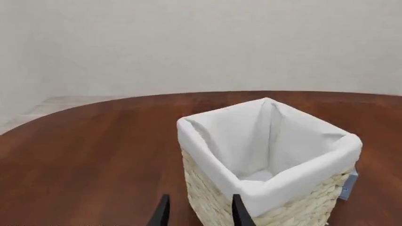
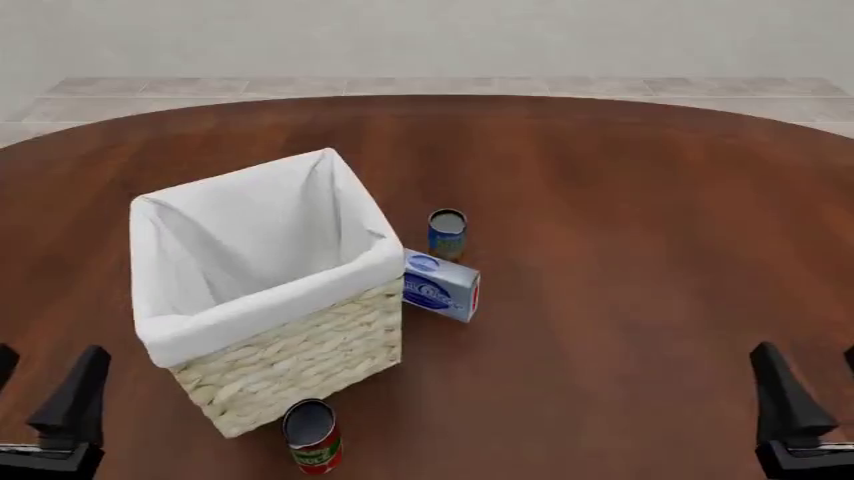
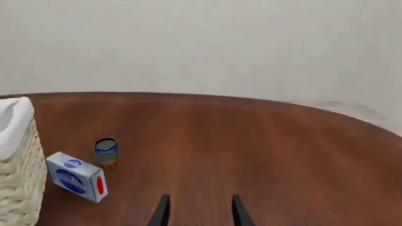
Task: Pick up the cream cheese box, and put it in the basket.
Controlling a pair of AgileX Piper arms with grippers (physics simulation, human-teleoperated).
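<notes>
The cream cheese box (image 2: 441, 285) is a small light-blue and white carton lying on the table against the basket's right side; the right wrist view shows its red end patch (image 3: 76, 176), and the left wrist view only a sliver (image 1: 349, 184). The woven basket (image 2: 300, 350) with a white liner stands left of centre and holds nothing (image 1: 276, 188) (image 3: 16, 155). My left gripper (image 2: 40, 390) (image 1: 199, 209) is open at the near left, just short of the basket. At the near right, far from the box, my right gripper (image 2: 817, 385) (image 3: 197, 209) is open with nothing in it.
A blue can (image 2: 447, 232) (image 3: 106, 151) stands just behind the box. A red-and-green can (image 2: 314, 437) stands at the basket's near corner. The round brown table (image 2: 627, 250) stretches bare to the right, and its far edge curves in front of a tiled floor.
</notes>
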